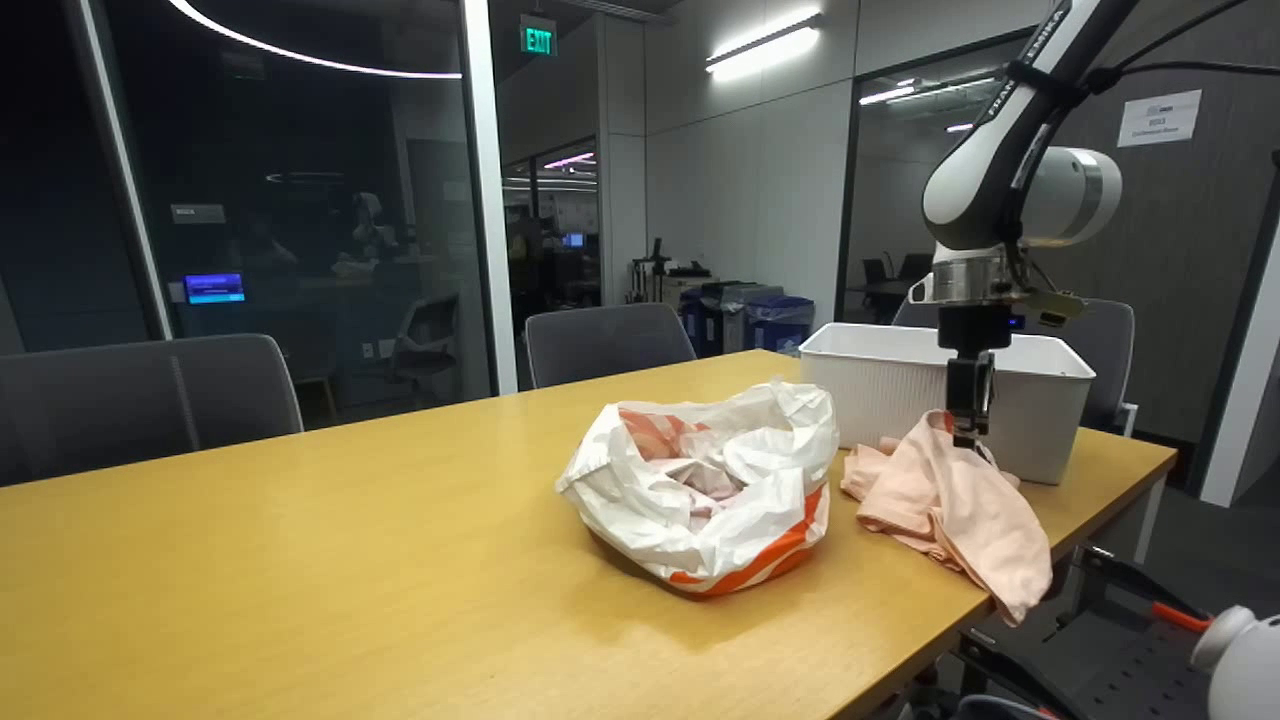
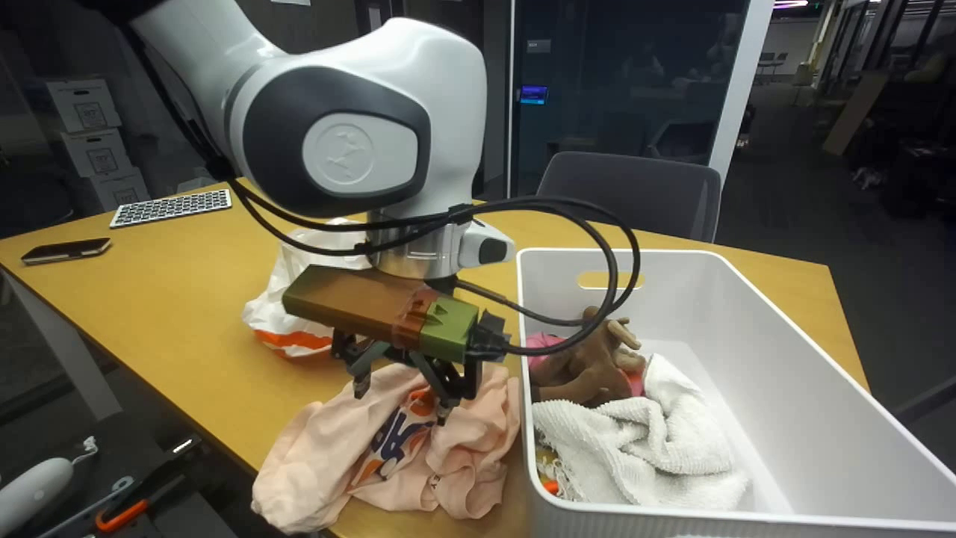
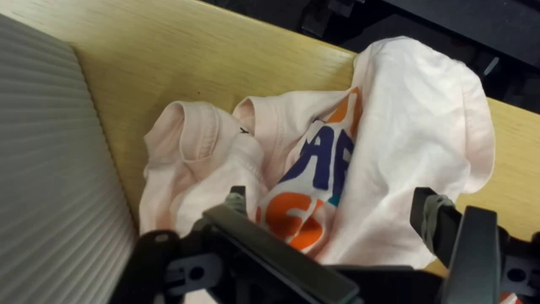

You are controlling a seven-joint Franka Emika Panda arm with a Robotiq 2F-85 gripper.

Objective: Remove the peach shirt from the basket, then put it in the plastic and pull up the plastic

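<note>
Peach shirt (image 2: 396,448) is outside the white basket (image 2: 792,373), crumpled on the table (image 1: 350,560), orange and purple print showing; one end hangs past the table edge, another part lies just beside the basket, can't tell if touching; my gripper (image 3: 331,207) points down over the shirt, fingers (image 3: 446,230) spread well apart, cloth showing between and below them in the wrist view; in both exterior views they overlap the cloth, can't tell if I'm touching it; plastic bag (image 1: 630,525), white with an orange band, sits on the table near the shirt, mouth open upward, rim crumpled and uneven; pale folds inside it, cloth or plastic, can't tell which; basket holds a white towel (image 2: 642,448), bunched toward the side nearest the shirt, plus a brown item (image 2: 590,366) and a pink thing (image 2: 541,344) next to it, too tangled to name; in an exterior view, a keyboard (image 2: 172,208) and a dark phone (image 2: 67,250) lie on the table, well apart from the shirt; grey chairs (image 1: 610,345) stand along the table; bins (image 1: 780,325) farther back, beyond the table; green EXIT sign (image 1: 538,38) lit, high up; a small blue-lit screen (image 1: 214,288) glows behind the table in both exterior views.
</note>
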